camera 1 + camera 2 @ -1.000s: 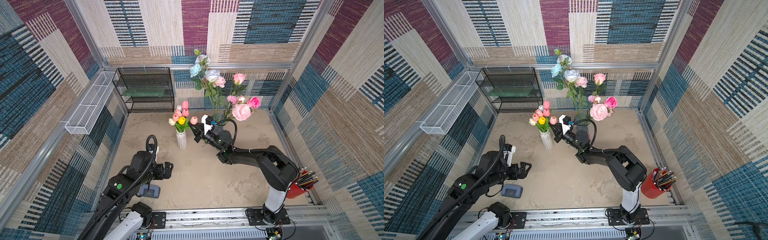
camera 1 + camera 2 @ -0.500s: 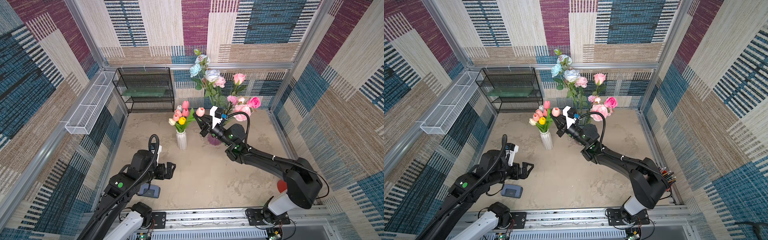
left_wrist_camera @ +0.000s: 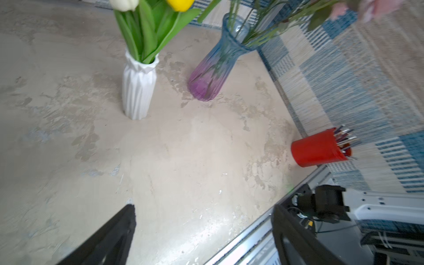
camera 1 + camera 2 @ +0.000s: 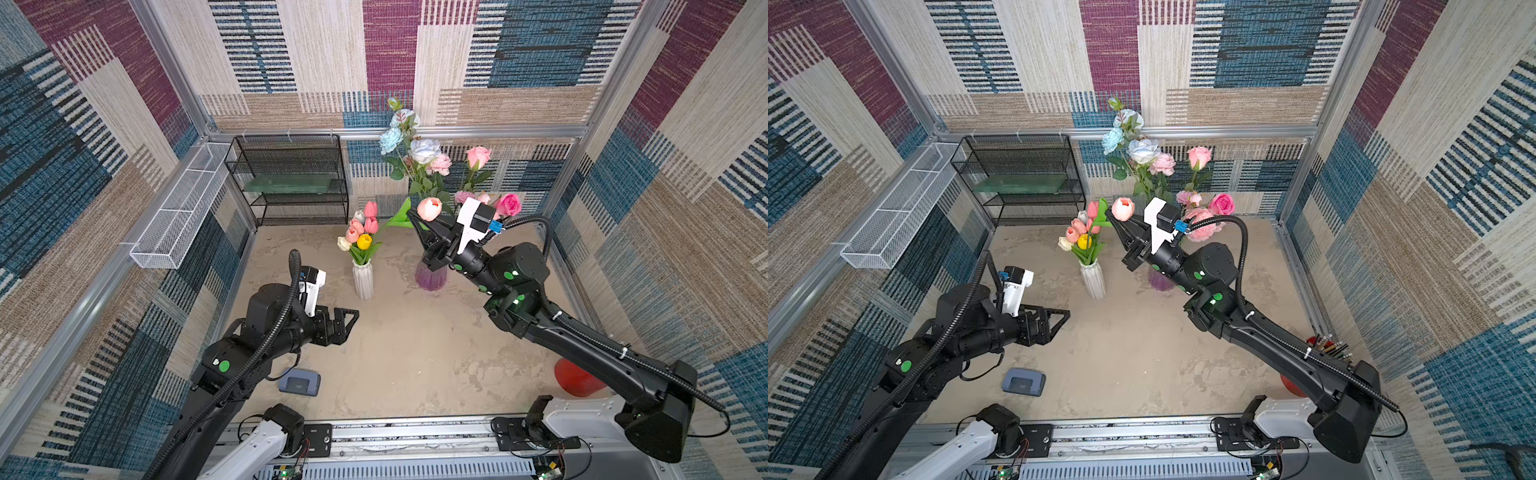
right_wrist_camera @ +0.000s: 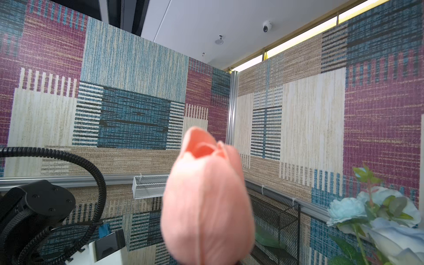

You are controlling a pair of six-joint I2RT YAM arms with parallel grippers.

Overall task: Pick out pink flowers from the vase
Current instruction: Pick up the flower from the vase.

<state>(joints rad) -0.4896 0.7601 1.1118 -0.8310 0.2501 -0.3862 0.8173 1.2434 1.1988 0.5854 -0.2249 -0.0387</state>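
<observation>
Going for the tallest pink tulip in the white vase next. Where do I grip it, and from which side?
On the tallest pink tulip, grip the stem just under the bloom, probably from above, back-wall side. It stands highest at the bunch's rear; yellow tulip and white tulip crowd the near side, and leaves fill the white vase.
</observation>
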